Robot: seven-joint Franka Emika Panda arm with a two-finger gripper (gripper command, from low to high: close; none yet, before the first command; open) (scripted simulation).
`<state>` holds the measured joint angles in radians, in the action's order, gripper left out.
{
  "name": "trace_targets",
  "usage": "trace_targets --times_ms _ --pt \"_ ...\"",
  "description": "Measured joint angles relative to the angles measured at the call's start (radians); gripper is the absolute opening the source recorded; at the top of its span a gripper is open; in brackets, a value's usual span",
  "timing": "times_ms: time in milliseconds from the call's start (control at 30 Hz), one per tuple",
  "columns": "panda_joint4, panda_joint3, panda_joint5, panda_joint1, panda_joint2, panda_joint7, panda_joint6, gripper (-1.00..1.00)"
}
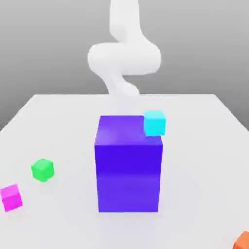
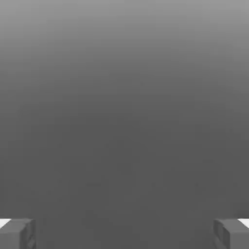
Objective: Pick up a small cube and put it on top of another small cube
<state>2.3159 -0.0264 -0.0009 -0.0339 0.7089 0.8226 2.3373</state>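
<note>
Pincer (image 2: 124,233) wide open, nothing between the fingers (image 2: 17,233). In the hand view the two grey fingertips sit at opposite edges with plain grey background between them.

Exterior view: white arm (image 1: 124,58) rises at the far side of the light grey surface (image 1: 204,146), behind the big purple block (image 1: 128,165). Its lower part is hidden behind the block.

Small magenta cube (image 1: 10,197) sits on the surface at near left, close to the exterior view's left edge. Resting flat, nothing touching it.

Small green cube (image 1: 43,169) sits on the surface a bit farther back and to the right of the magenta one. Near each other but apart, clear gap between them. Green is also free-standing, turned slightly so one vertical edge faces the camera.

Purple block stands upright mid-surface, much larger than the small cubes, well apart from both to their right.

Cyan cube (image 1: 155,122) appears at the purple block's top far-right corner; can't tell whether it rests on the block or on the surface behind it.

Orange cube (image 1: 243,240) at near right corner of the exterior view, cut off by the frame edge, well apart from everything else.

Arm is well away from both the magenta and green cubes. Magenta not stacked on green.
</note>
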Motion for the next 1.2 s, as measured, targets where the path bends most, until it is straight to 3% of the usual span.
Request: trace_targets --times_ms 400,667,867,1000,1033,1200 --pt "0.077 -0.156 0.023 -0.152 -0.438 0.089 0.181 0.0" --pt "0.127 -0.253 0.102 -0.283 -0.732 0.102 0.298 0.0" --pt "0.158 -0.272 0.193 -0.374 -0.957 0.086 0.386 0.0" --pt "0.134 -0.2 0.278 -0.444 -1.102 0.028 0.487 0.0" --pt "0.126 -0.179 0.297 -0.462 -1.137 0.013 0.514 -1.0" --pt "0.126 -0.178 0.296 -0.462 -1.137 0.015 0.514 -1.0"
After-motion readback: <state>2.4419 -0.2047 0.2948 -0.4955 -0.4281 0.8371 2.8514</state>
